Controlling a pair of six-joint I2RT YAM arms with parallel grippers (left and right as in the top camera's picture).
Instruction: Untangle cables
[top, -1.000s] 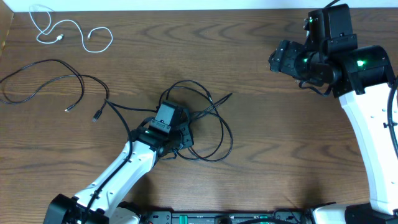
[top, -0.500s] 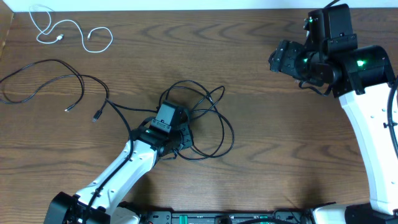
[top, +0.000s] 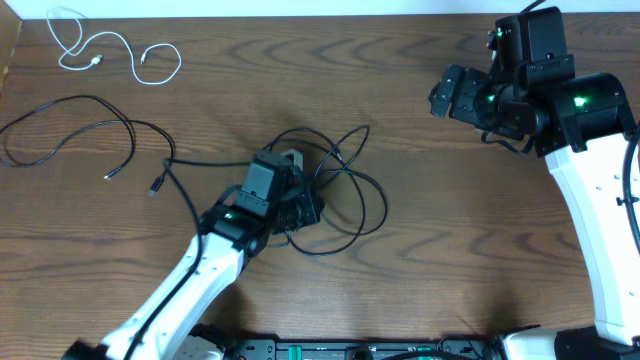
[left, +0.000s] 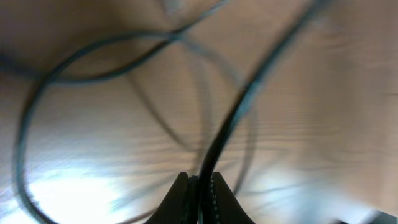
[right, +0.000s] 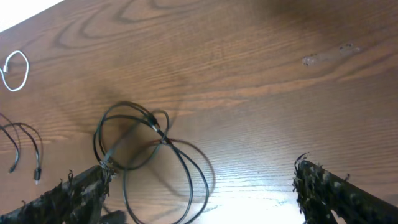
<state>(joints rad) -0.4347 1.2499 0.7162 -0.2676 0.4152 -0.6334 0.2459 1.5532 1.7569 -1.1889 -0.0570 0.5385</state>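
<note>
Low in the middle of the overhead frame, the left pincer (left: 199, 185) is clamped on a strand of the knotted black cable (top: 345, 190). The wrist view shows its fingers together, with the cord pinched between them and rising away, blurred. I judge the grip is meant to draw one loop out of the heap. The heap sits at frame centre, several loops overlapping, with bare bench (top: 470, 230) to its right and below, so a pull toward the lower right has open room. To the left, the left arm's own camera lead runs toward the second black cable (top: 70, 130), which lies in loose loops near the left edge. Whether the two cross I cannot tell, so a leftward pull could disturb it. Farther off, in the upper left corner, the white cable (top: 110, 48) lies apart, close to the bench's top edge. At upper right the right pincer (top: 442, 92) hangs with fingers apart, holding nothing, well clear of all three
</note>
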